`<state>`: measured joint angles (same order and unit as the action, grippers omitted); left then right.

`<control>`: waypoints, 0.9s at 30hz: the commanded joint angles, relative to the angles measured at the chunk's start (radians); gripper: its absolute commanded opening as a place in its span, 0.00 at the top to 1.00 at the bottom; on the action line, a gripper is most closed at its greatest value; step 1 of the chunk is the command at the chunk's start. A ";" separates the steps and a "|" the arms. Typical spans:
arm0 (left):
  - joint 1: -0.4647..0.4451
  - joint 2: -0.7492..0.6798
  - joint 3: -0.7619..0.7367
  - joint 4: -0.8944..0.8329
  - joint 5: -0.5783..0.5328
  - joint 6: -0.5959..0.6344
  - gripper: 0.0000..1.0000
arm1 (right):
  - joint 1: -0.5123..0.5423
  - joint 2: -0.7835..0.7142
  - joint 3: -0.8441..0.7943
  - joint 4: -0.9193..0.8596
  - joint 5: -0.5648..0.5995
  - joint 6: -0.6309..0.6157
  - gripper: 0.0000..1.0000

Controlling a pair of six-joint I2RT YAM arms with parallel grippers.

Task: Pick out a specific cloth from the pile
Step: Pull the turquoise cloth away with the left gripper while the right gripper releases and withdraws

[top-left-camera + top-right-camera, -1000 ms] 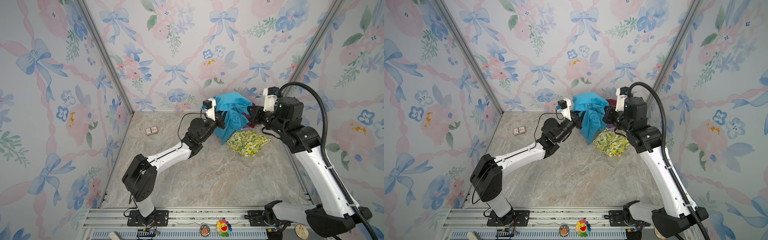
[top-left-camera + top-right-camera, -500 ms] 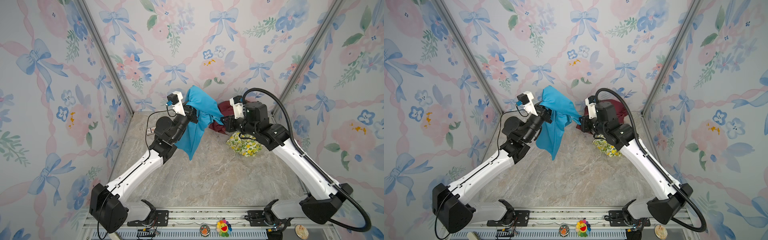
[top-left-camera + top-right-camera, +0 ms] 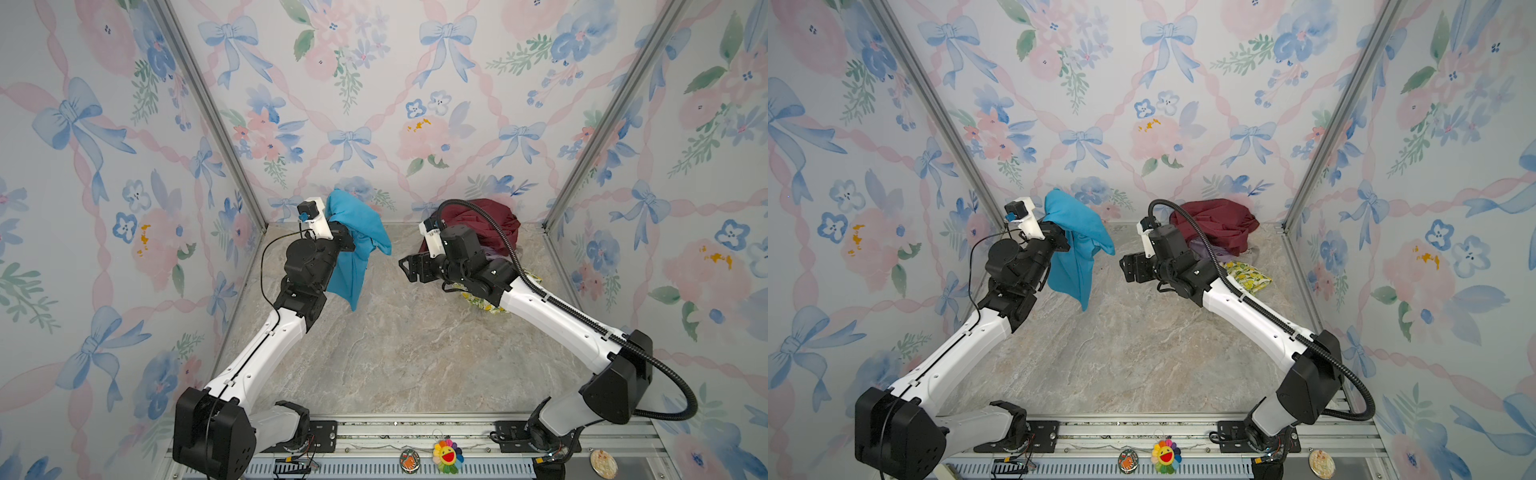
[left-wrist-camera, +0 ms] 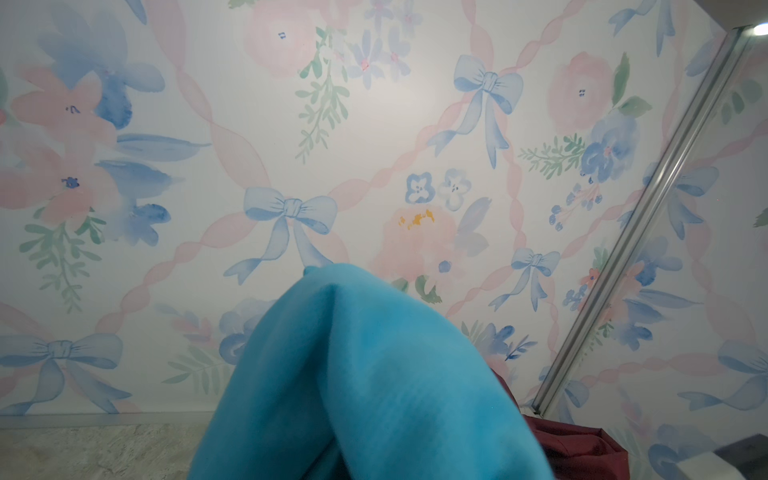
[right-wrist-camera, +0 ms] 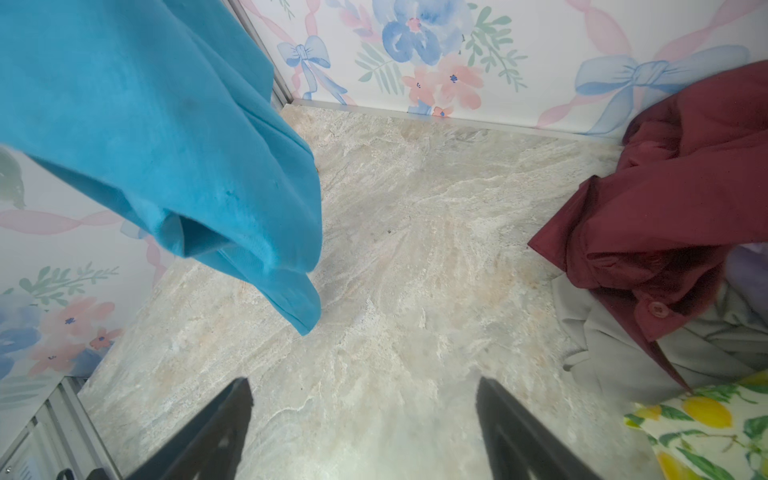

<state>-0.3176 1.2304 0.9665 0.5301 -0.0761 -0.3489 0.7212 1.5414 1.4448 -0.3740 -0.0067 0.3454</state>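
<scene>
**Desk:** What does the caption lead with?

**Operator:** My left gripper (image 3: pixel 1061 241), raised over the back-left part of the marbled surface (image 3: pixel 395 353), clamped on the turquoise cloth (image 3: pixel 359 243). The fabric drapes over the fingers and hides them in both top views. In my left wrist view it fills the lower middle.

**Desk:** And how does the cloth hang?

**Operator:** It hangs in loose folds from the gripper, near the back edge and in front of the flowered back wall (image 3: pixel 374 124). Its lowest corner points down at the surface. I cannot tell whether that corner touches the stone. The cloth is well apart from the pile (image 3: pixel 1221 245).

**Desk:** Where is the pile?

**Operator:** It is in the back-right corner of the surface. The maroon cloth (image 3: pixel 486 220) is heaped on top, up against the back wall. A grey piece (image 5: pixel 615 353) and a lilac piece (image 5: pixel 748 270) show from under its near edge. The lemon-print cloth (image 3: pixel 1246 276) lies at the front of the heap, toward the right edge.

**Desk:** And your other arm?

**Operator:** My right gripper (image 3: pixel 404 268) hovers over the surface between the hanging cloth and the pile, touching neither. Its jaws are spread wide with nothing in them. In my right wrist view, only bare stone shows between the two dark fingers (image 5: pixel 216 428), with turquoise on one side and maroon on the other.
</scene>
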 commanded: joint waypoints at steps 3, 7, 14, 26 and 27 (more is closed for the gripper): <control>0.012 0.137 0.065 0.058 -0.049 -0.002 1.00 | 0.001 -0.096 -0.090 0.044 0.055 -0.033 0.06; 0.028 0.225 0.104 0.104 -0.058 -0.016 1.00 | 0.001 -0.153 -0.172 0.045 0.081 -0.047 0.05; 0.064 0.265 0.078 0.110 -0.025 -0.027 1.00 | 0.003 -0.224 -0.268 0.039 0.110 -0.051 0.05; 0.126 0.058 -0.189 -0.160 -0.034 -0.023 1.00 | 0.041 -0.344 -0.392 0.072 0.172 -0.046 0.05; 0.126 0.049 -0.202 -0.196 -0.040 -0.036 1.00 | 0.040 -0.352 -0.406 0.088 0.176 -0.039 0.05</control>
<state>-0.1947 1.3117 0.7937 0.4534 -0.0944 -0.3637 0.7506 1.2144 1.0744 -0.3298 0.1375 0.2993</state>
